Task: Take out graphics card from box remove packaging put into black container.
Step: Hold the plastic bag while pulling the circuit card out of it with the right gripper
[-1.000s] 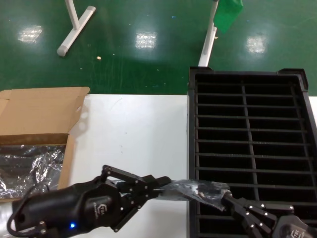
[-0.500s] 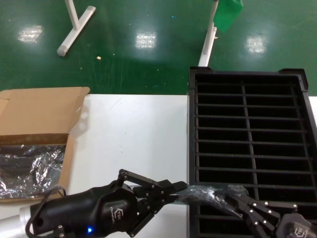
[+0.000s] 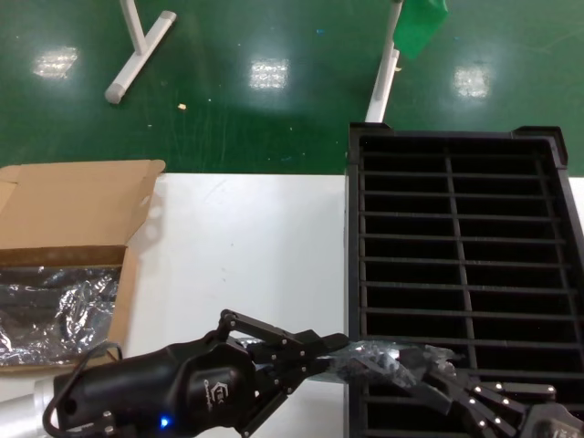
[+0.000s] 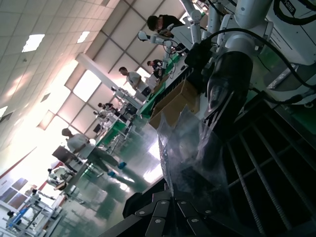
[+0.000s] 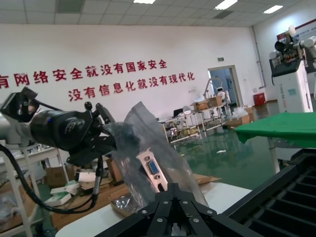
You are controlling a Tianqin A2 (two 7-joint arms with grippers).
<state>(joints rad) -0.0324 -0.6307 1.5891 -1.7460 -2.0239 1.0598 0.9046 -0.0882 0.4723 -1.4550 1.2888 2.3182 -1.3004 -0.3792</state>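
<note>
The graphics card [image 5: 153,169] is inside the crinkly silver-grey packaging [image 3: 370,358], its silver bracket with the blue connector showing through. The bag hangs in the air between my two grippers, over the near left edge of the black container [image 3: 456,228]. My left gripper [image 3: 321,352] is shut on the bag's left end; this also shows in the left wrist view [image 4: 197,193], with the packaging [image 4: 190,148] rising from the jaws. My right gripper [image 3: 427,372] is shut on the bracket end through the bag [image 5: 174,191]. The box [image 3: 68,214] stands open at the left.
Inside the box lie more shiny silver bags [image 3: 55,308]. White table [image 3: 246,246] lies between box and crate. White stand legs [image 3: 137,50] and a green floor are beyond the table. The left arm [image 5: 69,129] shows in the right wrist view.
Both grippers have moved right and toward me with the bagged card held between them; the bag now sits lower over the crate's near corner.
</note>
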